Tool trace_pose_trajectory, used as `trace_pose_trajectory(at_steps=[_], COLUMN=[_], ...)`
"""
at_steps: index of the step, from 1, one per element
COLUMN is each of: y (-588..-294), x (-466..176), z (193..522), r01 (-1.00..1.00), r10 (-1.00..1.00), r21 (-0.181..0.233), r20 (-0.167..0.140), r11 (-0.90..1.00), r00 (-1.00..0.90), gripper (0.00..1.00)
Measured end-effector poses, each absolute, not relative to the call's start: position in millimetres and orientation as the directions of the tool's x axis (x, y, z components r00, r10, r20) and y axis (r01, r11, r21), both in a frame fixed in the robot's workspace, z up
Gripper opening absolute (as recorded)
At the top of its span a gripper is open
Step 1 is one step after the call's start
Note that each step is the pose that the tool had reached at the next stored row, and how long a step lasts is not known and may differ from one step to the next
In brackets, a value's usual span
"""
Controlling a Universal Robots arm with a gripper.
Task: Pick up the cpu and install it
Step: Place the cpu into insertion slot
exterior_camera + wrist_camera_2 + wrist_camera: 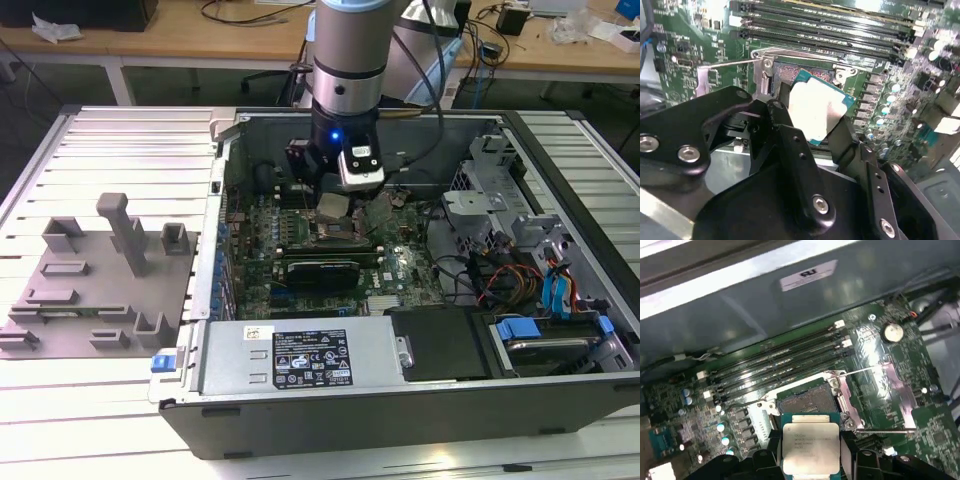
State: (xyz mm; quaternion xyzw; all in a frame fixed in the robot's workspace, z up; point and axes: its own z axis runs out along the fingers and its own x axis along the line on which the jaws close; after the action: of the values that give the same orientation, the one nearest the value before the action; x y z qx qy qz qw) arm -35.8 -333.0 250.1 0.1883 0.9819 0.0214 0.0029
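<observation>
Presently: pick-up complete, installation outstanding. Item, the cpu [811, 447]: a small thin square chip with a pale silvery metal top bearing faint print and a teal-green board edge showing around it. In both wrist views it is held top side up between the two black fingers [781, 102] of the gripper [811, 456], whose jaws are closed on two opposite edges of the chip. Location: inside the open computer case [560, 140], hanging above the motherboard [920, 430] and just short of the cpu socket [802, 396], not resting in it as far as the first wrist view shows. Socket condition: the dark recess is exposed and unoccupied, its metal load frame [842, 390] is swung clear, and thin wire levers [875, 369] lie out to the side. Adjacent fittings: a bank of long memory slots [780, 357] just beyond the socket and a round coin cell [892, 332] near them. Judged status: carry largely done; the chip is not yet seated and the frame is not yet shut.
</observation>
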Motion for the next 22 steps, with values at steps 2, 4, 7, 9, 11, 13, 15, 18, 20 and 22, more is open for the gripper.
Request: trace_pose_trajectory(at_steps=[2,4,7,9,11,13,15,18,20,22], y=[-333.0,-333.0,-333.0,-333.0,-333.0,-333.0,-333.0,-333.0,-333.0,-333.0], x=[-35.8,-35.8,-35.8,-35.8,-35.8,-35.8,-35.8,-35.8,-35.8,-35.8], z=[250.0,249.9,249.9,249.8,249.8,249.7,249.7,249.6,249.5,249.5], r01=[0.407,0.451,0.503,0.547,0.576,0.616,0.64,0.686,0.716,0.738], r10=[0.408,0.452,0.503,0.547,0.577,0.616,0.641,0.687,0.716,0.739], r21=[0.043,0.043,0.043,0.043,0.043,0.043,0.043,0.043,0.043,0.043], r20=[0.002,0.002,0.002,0.002,0.002,0.002,0.002,0.002,0.002,0.002], r11=[0.912,0.891,0.863,0.836,0.816,0.787,0.767,0.726,0.697,0.673], r00=[-0.913,-0.892,-0.864,-0.837,-0.817,-0.788,-0.768,-0.727,-0.698,-0.674], gripper=[0.55,0.55,0.55,0.55,0.55,0.55,0.55,0.55,0.55,0.55])
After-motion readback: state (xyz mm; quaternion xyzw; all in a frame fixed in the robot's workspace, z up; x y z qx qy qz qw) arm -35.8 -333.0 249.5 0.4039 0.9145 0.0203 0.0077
